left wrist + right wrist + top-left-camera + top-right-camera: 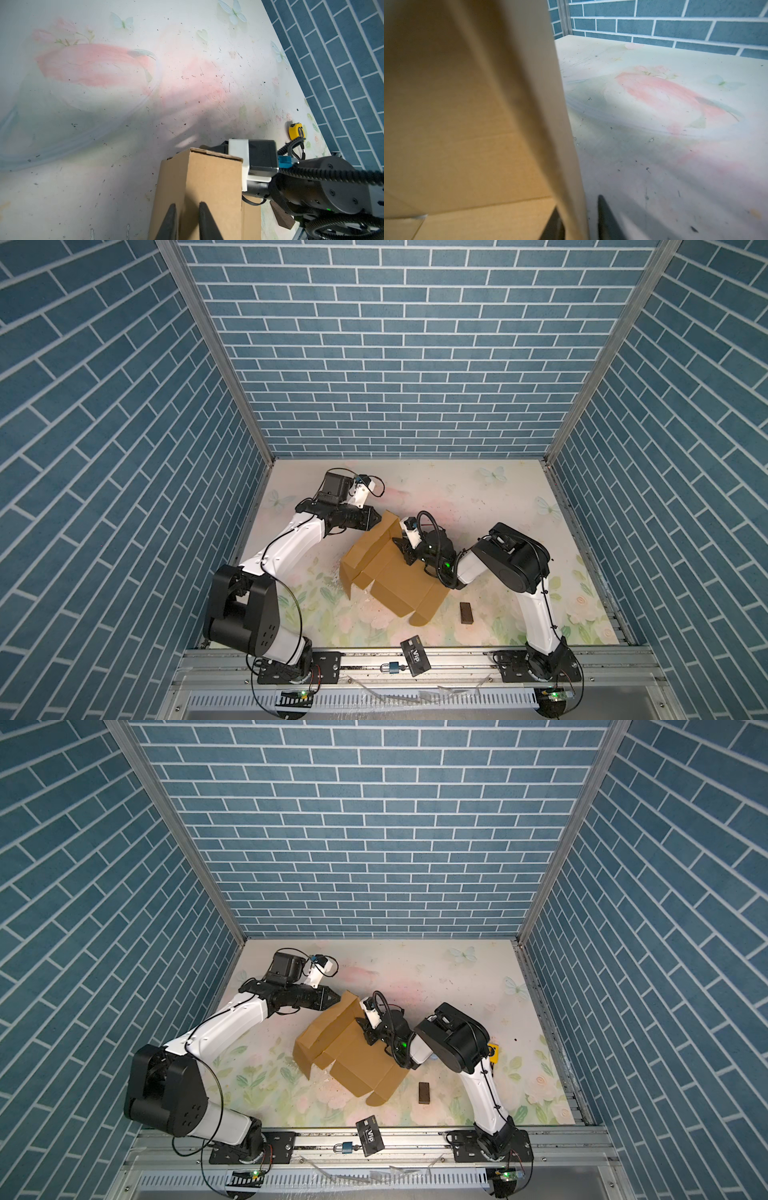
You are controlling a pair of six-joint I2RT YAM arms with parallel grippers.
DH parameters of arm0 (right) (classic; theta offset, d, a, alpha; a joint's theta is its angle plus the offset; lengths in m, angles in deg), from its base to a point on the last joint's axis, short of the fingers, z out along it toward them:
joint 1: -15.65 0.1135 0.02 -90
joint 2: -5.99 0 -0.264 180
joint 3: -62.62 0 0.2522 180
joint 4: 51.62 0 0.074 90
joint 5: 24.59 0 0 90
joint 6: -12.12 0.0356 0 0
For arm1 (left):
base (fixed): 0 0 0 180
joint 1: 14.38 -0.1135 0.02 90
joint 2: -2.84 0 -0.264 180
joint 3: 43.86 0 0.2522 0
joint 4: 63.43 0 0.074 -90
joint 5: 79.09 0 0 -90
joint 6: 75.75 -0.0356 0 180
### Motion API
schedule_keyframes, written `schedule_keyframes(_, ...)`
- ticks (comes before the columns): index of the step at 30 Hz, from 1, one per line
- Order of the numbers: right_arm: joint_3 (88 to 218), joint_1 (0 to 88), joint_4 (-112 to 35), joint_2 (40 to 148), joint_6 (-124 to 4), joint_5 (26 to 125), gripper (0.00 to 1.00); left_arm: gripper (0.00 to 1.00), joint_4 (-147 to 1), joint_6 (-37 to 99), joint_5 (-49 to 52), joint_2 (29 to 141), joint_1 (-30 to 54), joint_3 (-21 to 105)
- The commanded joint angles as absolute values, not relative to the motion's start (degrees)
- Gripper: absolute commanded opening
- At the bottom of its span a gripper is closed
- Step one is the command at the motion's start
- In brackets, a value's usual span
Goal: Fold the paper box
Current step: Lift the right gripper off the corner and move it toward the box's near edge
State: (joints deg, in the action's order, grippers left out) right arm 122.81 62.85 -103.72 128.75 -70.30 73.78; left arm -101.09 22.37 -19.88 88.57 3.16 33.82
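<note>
Left gripper, narrow, touches a raised flap of the paper box, grip unclear; right gripper straddles another flap, jaws apart.

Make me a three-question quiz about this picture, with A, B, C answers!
1. Where is the VIP card? A far corner; B front edge of the table, beside the padlock; C the middle.
2. What colour is the tape measure? A red; B green; C yellow.
3. The paper box is: A a flat sheet; B partly folded, top open; C closed up.
Answers: 1 B, it lies beside the padlock; 2 C, yellow case in the left wrist view; 3 B, some walls stand, yet the inside shows.
</note>
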Motion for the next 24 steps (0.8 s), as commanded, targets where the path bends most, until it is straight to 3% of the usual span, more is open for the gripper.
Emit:
schedule_keyframes(1,121.45,62.67,-103.13,125.04,-70.09,71.97,0.40,0.22,-103.72,22.07,-19.23,89.25,3.37,33.60)
schedule_keyframes(9,116.23,62.09,-99.39,117.51,-65.66,72.34,0.57,0.32,-104.17,22.78,-19.54,89.95,3.37,34.93)
schedule_keyframes(18,113.80,56.57,-84.93,106.72,-52.77,77.21,0.60,0.36,-105.99,22.71,-19.14,89.61,3.37,37.28)
schedule_keyframes(24,115.04,54.95,-65.66,98.29,-49.65,76.42,0.61,0.37,-104.39,21.61,-18.89,89.22,3.30,35.12)
